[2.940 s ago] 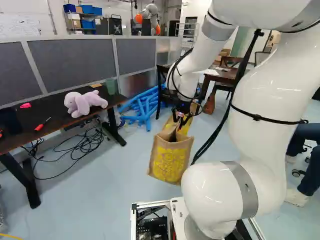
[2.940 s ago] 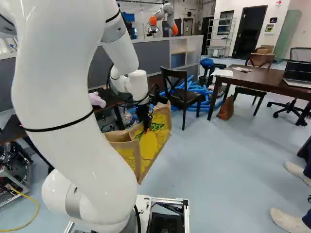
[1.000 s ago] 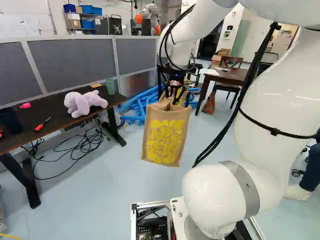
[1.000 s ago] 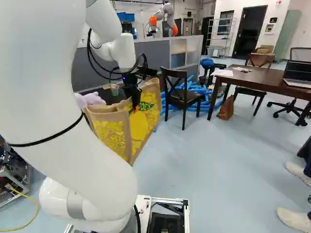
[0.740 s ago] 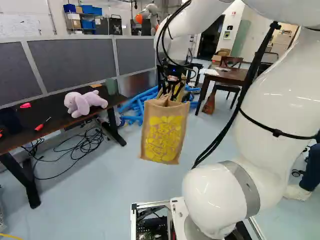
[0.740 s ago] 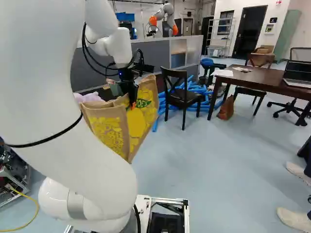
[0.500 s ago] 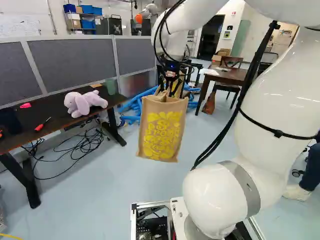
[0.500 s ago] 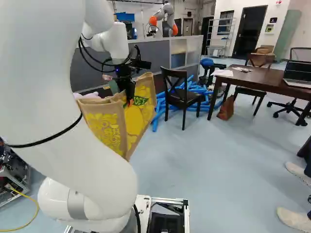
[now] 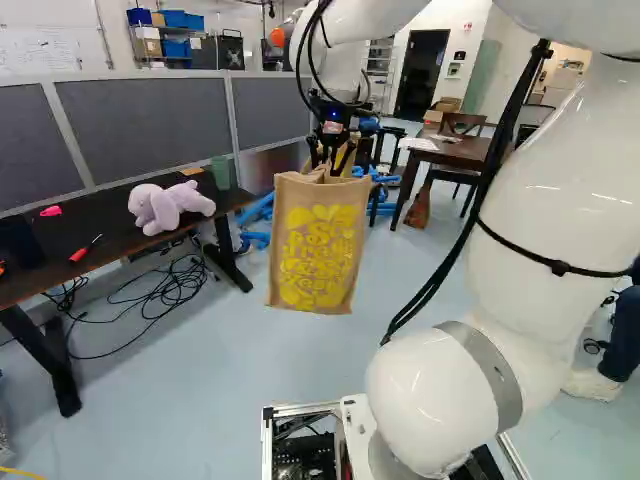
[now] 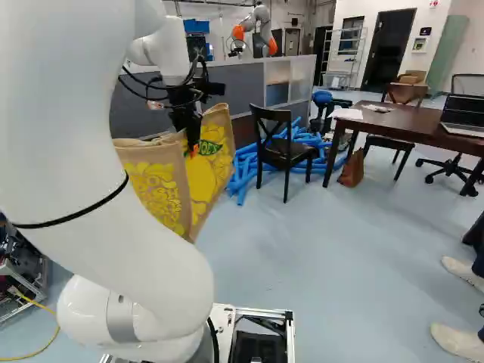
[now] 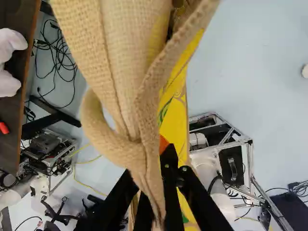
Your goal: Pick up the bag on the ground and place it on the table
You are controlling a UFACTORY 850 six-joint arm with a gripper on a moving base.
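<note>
Pale blue floor point(image 9: 230, 390) runs under my claw point(image 9: 333, 160), which is pinched on cloth at the top of the bag point(image 9: 318, 250); folds cover part of its fingers in my wrist view. The bag hangs above the floor, and in the right base view my own arm point(image 10: 83, 151) hides some of it. Left of it, a dark worktop point(image 9: 100, 214) bears a plush toy point(image 9: 165, 208); the left base view's edge cuts that worktop off.

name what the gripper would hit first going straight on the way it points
Likely the floor, with the held bag touching down first; the gripper points roughly down, though depth is unclear.
</note>
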